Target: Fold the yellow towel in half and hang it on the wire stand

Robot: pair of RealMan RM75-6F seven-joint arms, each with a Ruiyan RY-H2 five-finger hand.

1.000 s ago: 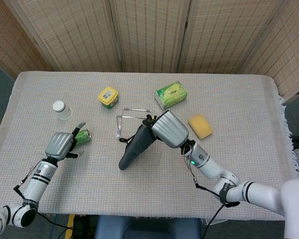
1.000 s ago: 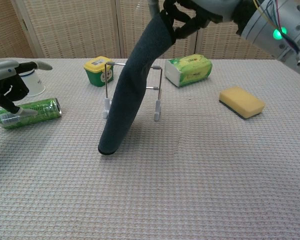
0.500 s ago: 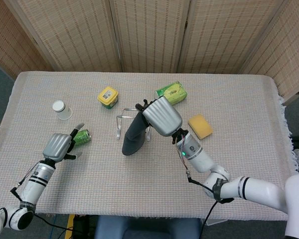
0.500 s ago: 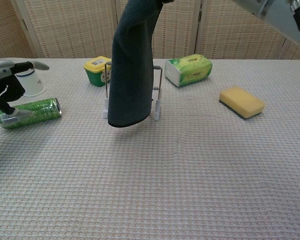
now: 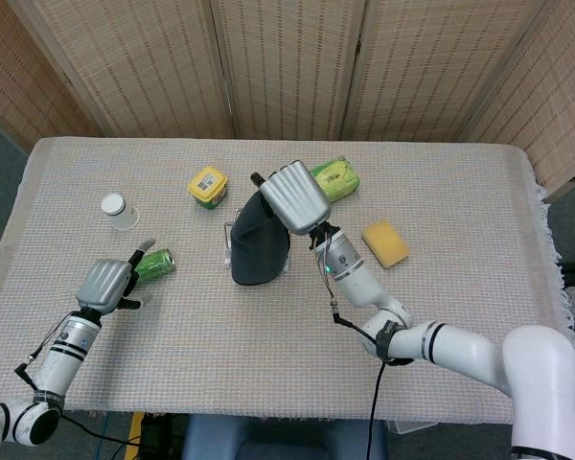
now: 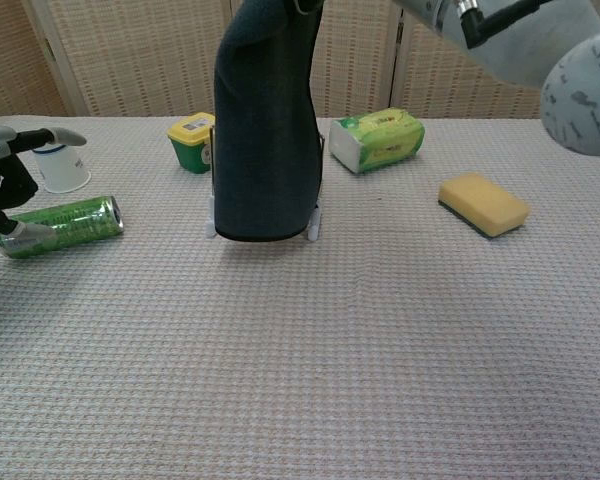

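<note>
Right hand raised near worktop centre, back toward the head camera, fingers clamped on the top edge of the towel. Towel dark grey in both views, not yellow, hanging straight down in front of the wire stand and hiding most of it; lower hem just above the worktop. Whether the cloth already touches the stand's top bar: cannot tell. In the chest view, only the stand's feet and thin uprights visible at the towel's edges.

Left hand low at about 8 o'clock, holding nothing, fingers loosely curled with one stretched out toward the green can; in the chest view fingertips down beside the can's end, contact unclear.

Can on its side just at 1 o'clock from that hand. White paper cup at 10 o'clock on the worktop. Yellow-lidded tub at 11 o'clock from the stand. Green tissue pack at 1 o'clock from the stand, partly behind the right hand. Yellow sponge at 3 o'clock, well apart from the towel.
</note>
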